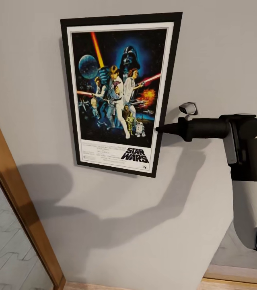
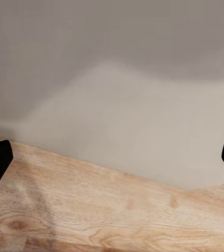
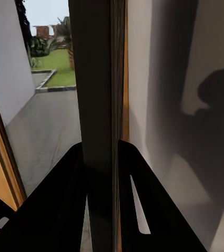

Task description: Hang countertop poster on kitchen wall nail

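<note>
The Star Wars poster (image 1: 120, 92) stands upright and slightly tilted against the pale grey wall (image 1: 225, 52), black frame and white border in full view. My right gripper (image 1: 159, 129) reaches in from the right and pinches the frame's right edge low down. In the right wrist view the poster (image 3: 99, 94) is seen edge-on between the two black fingers (image 3: 64, 199), which are shut on it. My left gripper (image 2: 112, 160) is open, its fingertips far apart, facing the wall's foot and a wooden floor (image 2: 91, 210). The nail is hidden and the countertop is out of view.
A wooden door frame (image 1: 15, 193) with glass runs diagonally at the left of the head view. A strip of wooden floor (image 1: 144, 286) meets the wall at the bottom. My arm casts a broad shadow (image 1: 144, 193) under the poster. Through the glass, a paved yard and lawn (image 3: 43, 105).
</note>
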Available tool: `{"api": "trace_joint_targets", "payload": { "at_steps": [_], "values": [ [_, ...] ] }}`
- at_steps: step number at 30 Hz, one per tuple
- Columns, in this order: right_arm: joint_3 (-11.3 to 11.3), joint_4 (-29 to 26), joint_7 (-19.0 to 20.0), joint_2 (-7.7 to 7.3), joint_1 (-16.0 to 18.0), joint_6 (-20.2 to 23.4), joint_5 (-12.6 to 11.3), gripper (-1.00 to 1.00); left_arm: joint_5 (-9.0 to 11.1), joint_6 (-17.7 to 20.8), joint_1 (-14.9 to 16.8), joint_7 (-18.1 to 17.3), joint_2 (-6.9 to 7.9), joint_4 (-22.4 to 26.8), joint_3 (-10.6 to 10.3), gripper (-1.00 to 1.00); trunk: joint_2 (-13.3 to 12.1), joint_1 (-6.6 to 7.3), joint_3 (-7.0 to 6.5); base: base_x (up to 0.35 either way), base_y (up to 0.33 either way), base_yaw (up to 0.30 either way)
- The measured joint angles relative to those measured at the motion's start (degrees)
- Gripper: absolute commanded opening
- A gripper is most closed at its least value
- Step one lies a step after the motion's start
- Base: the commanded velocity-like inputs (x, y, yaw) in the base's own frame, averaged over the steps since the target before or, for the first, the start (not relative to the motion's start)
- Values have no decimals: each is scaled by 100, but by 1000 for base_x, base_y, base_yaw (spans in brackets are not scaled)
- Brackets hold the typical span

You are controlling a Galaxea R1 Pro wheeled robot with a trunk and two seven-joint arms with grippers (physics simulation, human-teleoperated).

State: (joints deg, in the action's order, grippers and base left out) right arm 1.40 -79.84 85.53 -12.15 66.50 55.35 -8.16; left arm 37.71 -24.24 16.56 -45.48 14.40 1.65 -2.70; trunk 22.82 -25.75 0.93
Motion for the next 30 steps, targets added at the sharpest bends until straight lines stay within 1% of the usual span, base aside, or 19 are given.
{"api": "trace_joint_targets", "payload": {
  "at_steps": [30],
  "values": [
    [0, -2, -14, -7, -2, 24, -11, -100, 5, 0, 0, -9, -9, 0, 0, 100, 0, 0, 0, 0, 0, 0]
  ]
}}
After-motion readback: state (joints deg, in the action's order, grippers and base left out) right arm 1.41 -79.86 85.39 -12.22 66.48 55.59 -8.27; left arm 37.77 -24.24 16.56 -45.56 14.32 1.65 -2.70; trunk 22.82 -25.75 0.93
